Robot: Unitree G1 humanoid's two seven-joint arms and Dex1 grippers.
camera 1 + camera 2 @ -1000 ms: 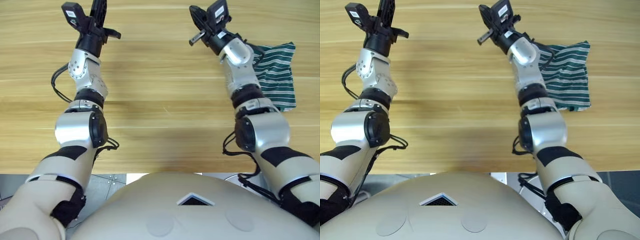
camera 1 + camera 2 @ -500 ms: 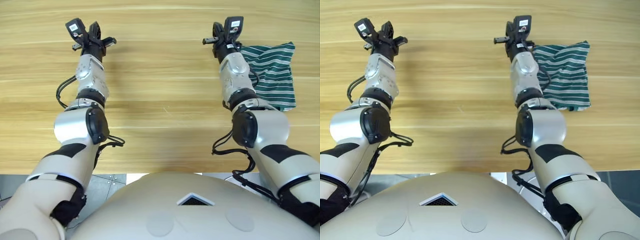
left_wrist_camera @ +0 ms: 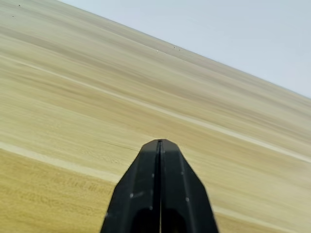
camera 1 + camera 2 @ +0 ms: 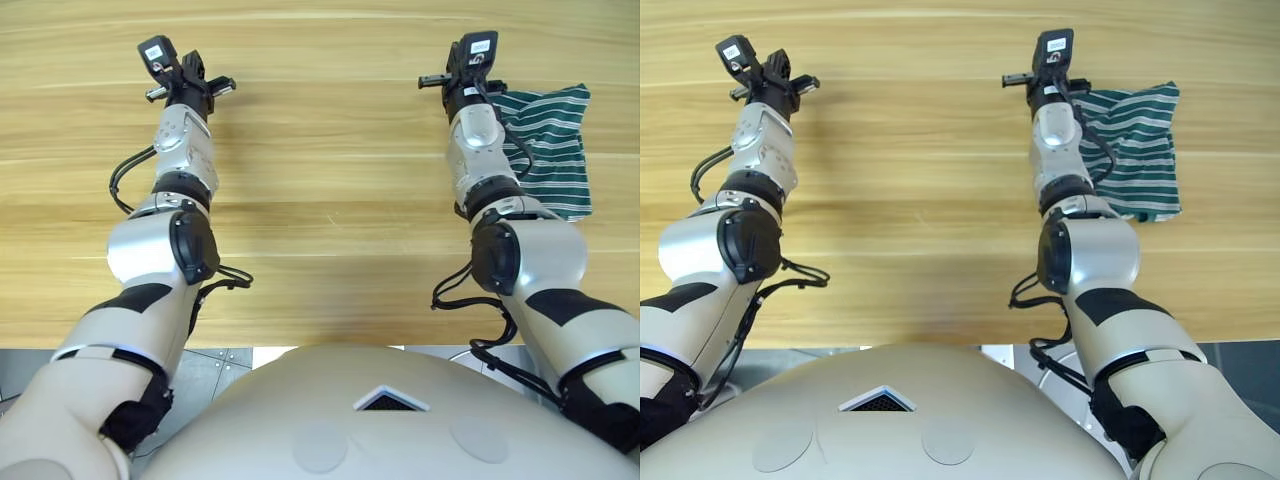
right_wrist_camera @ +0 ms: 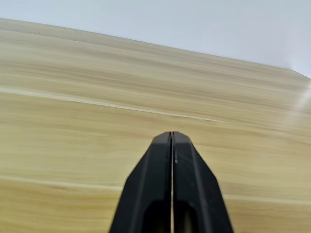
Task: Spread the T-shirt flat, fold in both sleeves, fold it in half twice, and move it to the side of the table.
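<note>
Left claw, right claw fully closed, empty, over table.

Nothing legible: left wrist sticker and right wrist sticker both carry print too small to read.

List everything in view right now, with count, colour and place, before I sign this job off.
T-shirt: one, green with white stripes, folded, lying on the right side of the table, beside the right arm.
table: one, light wood, carrying the T-shirt.
left gripper: one, black, shut and empty, over bare wood on the far left.
right gripper: one, black, shut and empty, over bare wood just left of the T-shirt's far corner.
</note>
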